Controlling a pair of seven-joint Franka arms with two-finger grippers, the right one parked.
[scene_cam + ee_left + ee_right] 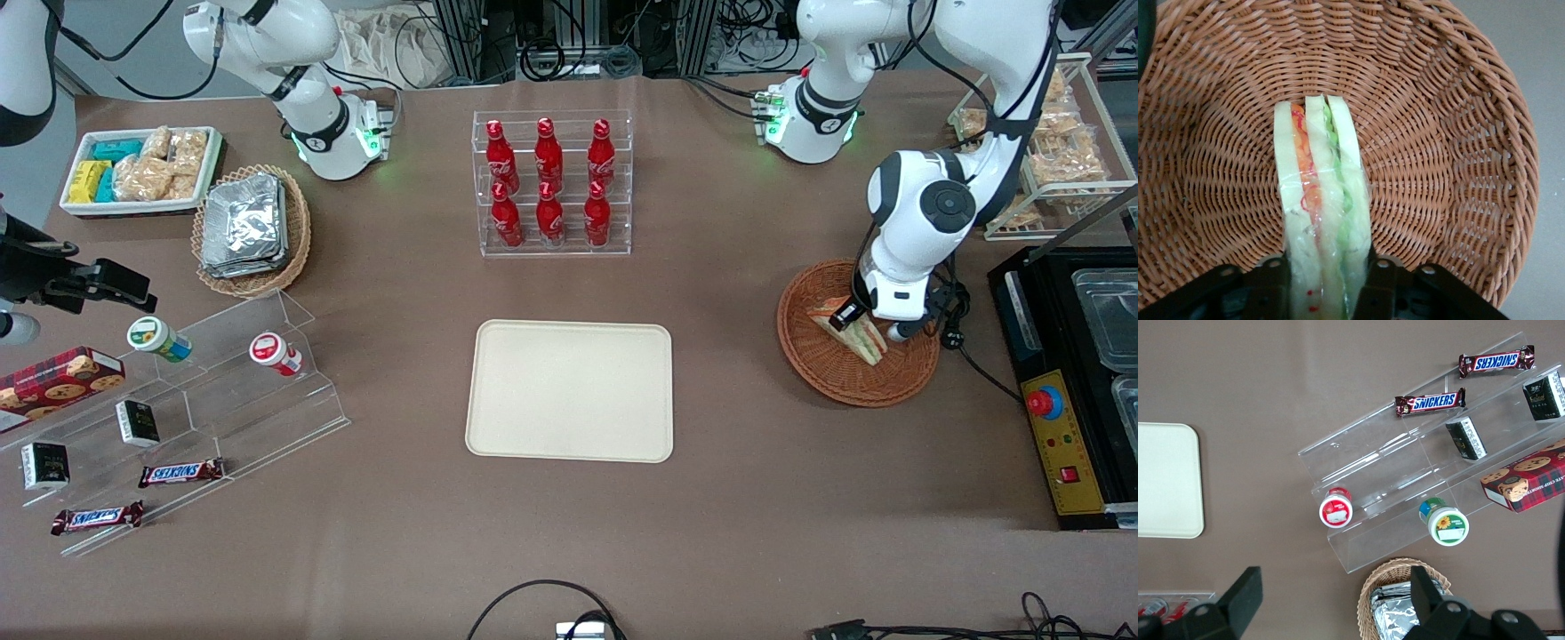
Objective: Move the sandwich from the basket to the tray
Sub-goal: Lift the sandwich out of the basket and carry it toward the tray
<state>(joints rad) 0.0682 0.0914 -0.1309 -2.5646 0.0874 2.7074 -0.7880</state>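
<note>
Bright even overhead light, soft faint shadows, mild glare on clear acrylic shelves [222, 391], wrist close-up slightly soft

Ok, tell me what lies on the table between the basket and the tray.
Nothing: the front view shows only bare brown tabletop between the basket and the tray. The gripper is in the basket, closed on the sandwich.

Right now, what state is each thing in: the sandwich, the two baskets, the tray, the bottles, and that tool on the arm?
Sandwich: wrapped in clear film, standing on edge in the basket, between the tool's fingers.
Basket: holds only the sandwich.
Tray: flat on the table, nothing on it.
Tool: down in the basket, shut on the sandwich.
Bottles: six, upright, capped, in a clear rack.
Lighter basket: filled with foil packets.
</note>
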